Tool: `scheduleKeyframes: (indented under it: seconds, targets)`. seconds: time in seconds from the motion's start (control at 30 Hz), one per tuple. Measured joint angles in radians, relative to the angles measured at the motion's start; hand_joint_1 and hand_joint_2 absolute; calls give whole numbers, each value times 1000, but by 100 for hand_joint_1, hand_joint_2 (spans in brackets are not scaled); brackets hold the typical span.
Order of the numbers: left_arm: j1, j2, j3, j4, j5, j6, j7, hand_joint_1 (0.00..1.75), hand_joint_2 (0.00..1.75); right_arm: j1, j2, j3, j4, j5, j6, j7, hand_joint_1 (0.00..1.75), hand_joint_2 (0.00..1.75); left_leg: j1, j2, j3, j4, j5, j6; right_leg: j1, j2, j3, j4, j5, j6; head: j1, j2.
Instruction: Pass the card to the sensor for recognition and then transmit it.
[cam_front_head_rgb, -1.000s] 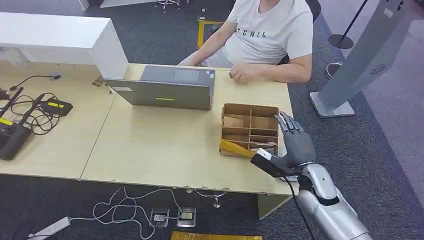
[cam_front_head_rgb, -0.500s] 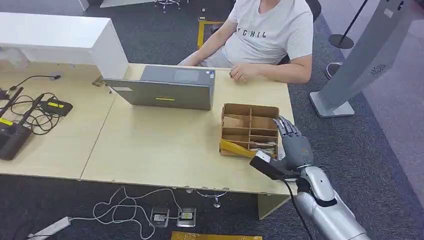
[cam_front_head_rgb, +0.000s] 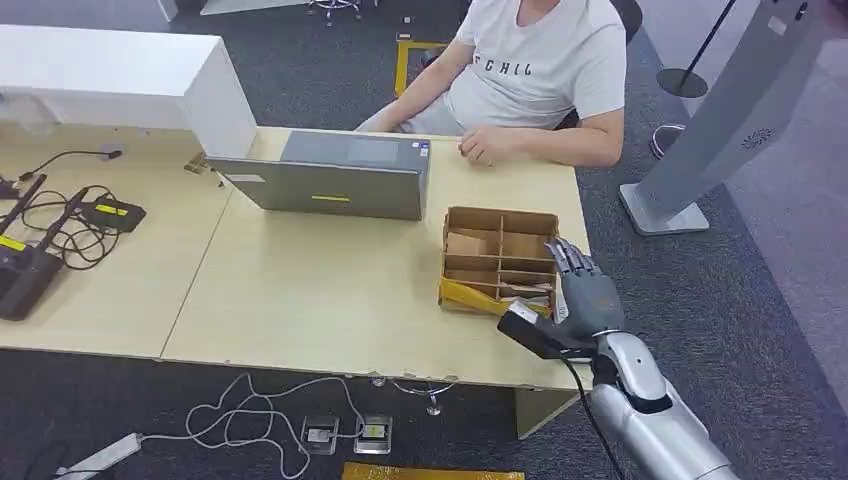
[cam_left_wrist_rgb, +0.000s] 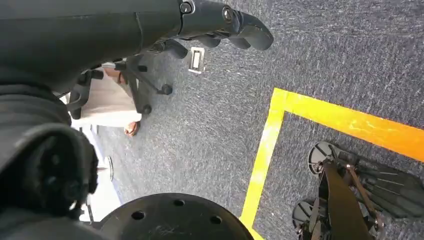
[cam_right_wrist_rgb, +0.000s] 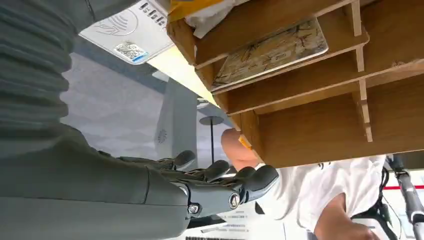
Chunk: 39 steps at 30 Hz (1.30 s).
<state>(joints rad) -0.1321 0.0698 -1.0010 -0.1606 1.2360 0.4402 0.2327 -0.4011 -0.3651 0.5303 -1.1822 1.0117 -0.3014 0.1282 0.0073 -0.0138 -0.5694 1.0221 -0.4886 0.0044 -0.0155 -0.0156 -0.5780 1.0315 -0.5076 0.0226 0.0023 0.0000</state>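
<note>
The right hand (cam_front_head_rgb: 582, 296) hung at the right side of the wooden divider box (cam_front_head_rgb: 500, 258), just beside its near compartments, its fingers (cam_right_wrist_rgb: 235, 184) stretched nearly straight and a little apart, with nothing in them. The box sat on the right part of the desk (cam_front_head_rgb: 320, 290), near the front edge. In the right wrist view a patterned card (cam_right_wrist_rgb: 272, 52) stood leaning on edge in one of the box's slots, apart from the hand, with a white card reader (cam_right_wrist_rgb: 132, 32) bearing a small sticker lying on the desk just beside the box. Something yellow (cam_front_head_rgb: 470, 296) leaned across the box's near corner. A grey laptop (cam_front_head_rgb: 335, 178) stood further back on the desk, and a person in a white shirt (cam_front_head_rgb: 540, 60) sat behind it, a forearm resting on the desk. Cables and black devices (cam_front_head_rgb: 30, 255) lay at the desk's far left. The left hand (cam_left_wrist_rgb: 220, 22) hung over grey carpet with yellow tape (cam_left_wrist_rgb: 300, 115), fingers stretched nearly straight with nothing between them.
</note>
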Motion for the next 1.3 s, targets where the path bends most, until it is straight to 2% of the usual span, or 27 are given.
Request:
scheduleKeyframes:
  seconds: [0.6, 1.03, 1.3]
  targets:
    - [1, 0, 0, 0, 0, 0, 0, 0, 0, -25, 0, 8, -42, -26, 67, 11, 0, 175, 0, 0, 0, 0, 0, 0, 0, 0, 0, 0, 0, 0, 0, 0]
    - [1, 0, 0, 0, 2, 0, 0, 0, 0, -37, 2, 23, -49, -39, 72, 5, 0, 175, 0, 0, 0, 0, 0, 0, 0, 0, 0, 0, 0, 0, 0, 0]
    - [2, 0, 0, 0, 0, -2, 0, 0, 0, -37, 2, 29, -50, -51, 106, 17, 0, 175, 0, 0, 0, 0, 0, 0, 0, 0, 0, 0, 0, 0, 0, 0]
